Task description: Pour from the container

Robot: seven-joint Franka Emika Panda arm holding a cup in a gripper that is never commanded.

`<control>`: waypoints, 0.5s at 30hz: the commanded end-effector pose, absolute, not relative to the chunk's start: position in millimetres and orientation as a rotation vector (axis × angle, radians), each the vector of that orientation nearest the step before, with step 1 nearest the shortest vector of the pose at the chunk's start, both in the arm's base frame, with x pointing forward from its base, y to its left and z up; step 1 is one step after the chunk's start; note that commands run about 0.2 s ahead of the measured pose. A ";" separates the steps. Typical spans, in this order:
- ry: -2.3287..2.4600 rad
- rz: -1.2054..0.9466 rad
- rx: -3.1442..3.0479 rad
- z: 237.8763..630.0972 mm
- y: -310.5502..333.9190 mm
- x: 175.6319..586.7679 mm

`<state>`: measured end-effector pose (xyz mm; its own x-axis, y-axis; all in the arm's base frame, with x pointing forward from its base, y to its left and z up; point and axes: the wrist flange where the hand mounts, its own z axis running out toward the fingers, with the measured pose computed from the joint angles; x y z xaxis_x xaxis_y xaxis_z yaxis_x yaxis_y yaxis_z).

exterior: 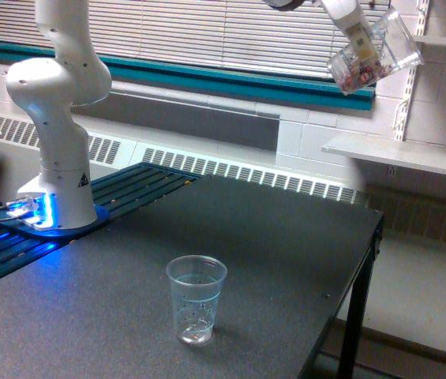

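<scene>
Two cups here: the jaws grip the container (374, 57), tilted high over the table (286, 237). We'd worry its pieces miss the small cup (196, 298), well off to the side.

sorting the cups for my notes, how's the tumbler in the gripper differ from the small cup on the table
The container hangs tilted high at the exterior view's upper right, clamped by the gripper; the small cup stands upright on the table, untouched. The container holds pinkish-red and white pieces gathered at its lower end; the small cup looks almost empty. The container's walls look plain, the small cup's bear faint marks. Both are clear plastic.
</scene>
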<state>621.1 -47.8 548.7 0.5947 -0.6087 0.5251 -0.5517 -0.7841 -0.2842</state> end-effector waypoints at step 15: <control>1.074 -1.014 -2.708 524.1 -98.3 594.5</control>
